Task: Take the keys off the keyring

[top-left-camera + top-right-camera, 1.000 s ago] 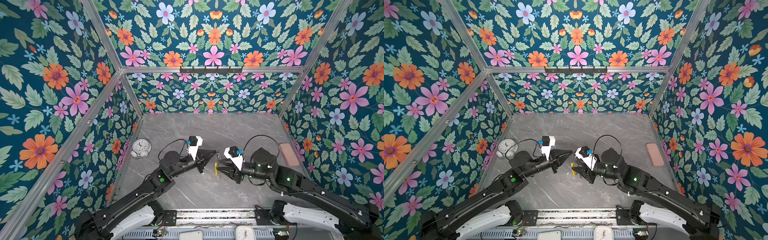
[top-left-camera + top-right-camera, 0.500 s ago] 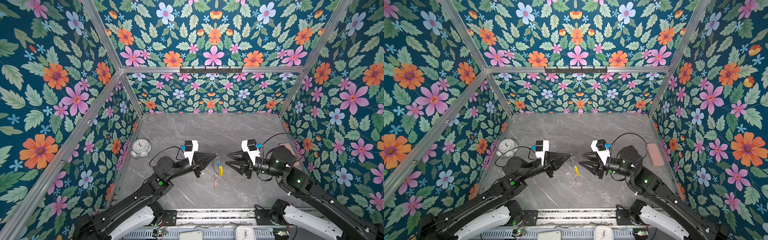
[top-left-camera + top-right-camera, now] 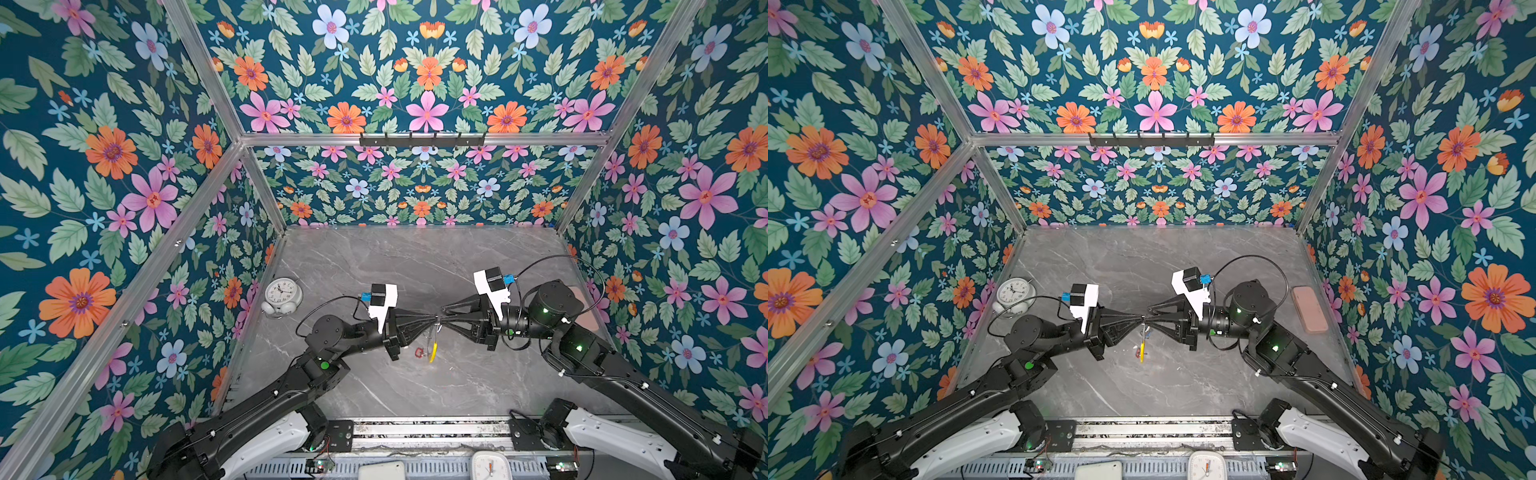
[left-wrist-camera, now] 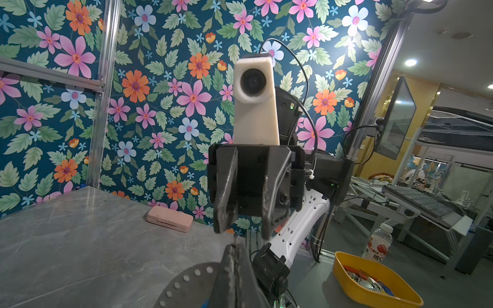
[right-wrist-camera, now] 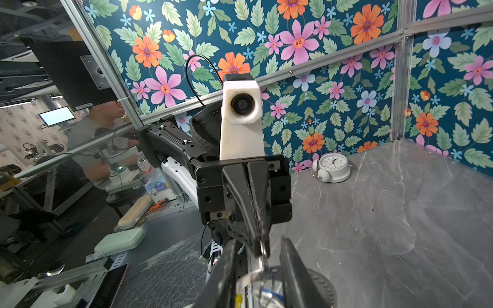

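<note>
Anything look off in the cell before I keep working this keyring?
Only the alarm clock by the left wall: it seems to lie face-up, bells toward the robot, not standing. Nothing spilled or damaged.

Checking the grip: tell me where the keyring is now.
In both top views the keyring hangs mid-scene above the table, pinched by the left hand, with the right hand's open tips beside it.

Plastic bottle (image 4: 377, 244) label: "维C", partly legible. Alarm clock (image 5: 333, 166) numerals too small.
</note>
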Robot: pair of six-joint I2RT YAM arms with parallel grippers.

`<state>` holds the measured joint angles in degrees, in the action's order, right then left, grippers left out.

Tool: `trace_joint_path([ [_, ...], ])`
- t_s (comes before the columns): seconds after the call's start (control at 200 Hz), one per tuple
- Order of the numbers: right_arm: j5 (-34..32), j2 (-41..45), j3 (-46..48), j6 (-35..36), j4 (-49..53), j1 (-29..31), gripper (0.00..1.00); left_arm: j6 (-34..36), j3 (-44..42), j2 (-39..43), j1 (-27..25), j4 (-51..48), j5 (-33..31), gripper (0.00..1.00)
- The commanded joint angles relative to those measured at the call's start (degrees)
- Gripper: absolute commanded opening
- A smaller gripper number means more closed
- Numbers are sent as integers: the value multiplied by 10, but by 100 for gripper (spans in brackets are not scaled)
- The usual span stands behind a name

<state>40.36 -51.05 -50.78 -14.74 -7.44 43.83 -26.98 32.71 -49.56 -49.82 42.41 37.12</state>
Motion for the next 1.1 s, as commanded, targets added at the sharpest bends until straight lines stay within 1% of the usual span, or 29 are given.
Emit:
trace_joint_path([
  [0.0, 9, 10, 9, -11, -30, 0, 31, -5, -2, 4, 0, 34, 8, 0],
  [0.31, 4, 38, 31, -10, -13, 0, 36, -6, -4, 3, 0, 40, 17, 0],
  [0.52, 5, 26, 33, -50, -65, 0, 35, -11, 0, -6, 0, 47, 23, 0],
  [0.65, 6, 11, 29, -66, -78, 1, 32, -10, -1, -7, 0, 47, 24, 0],
  [0.78, 15, 3, 28, -71, -81, 0, 26, -8, 0, -5, 0, 40, 23, 0],
  [0.86, 20, 2, 28, -73, -80, 0, 19, -5, 0, -3, 1, 34, 18, 0],
  [1.095, 19, 6, 33, -74, -72, 0, 12, 1, 0, 3, 0, 23, 12, 0],
])
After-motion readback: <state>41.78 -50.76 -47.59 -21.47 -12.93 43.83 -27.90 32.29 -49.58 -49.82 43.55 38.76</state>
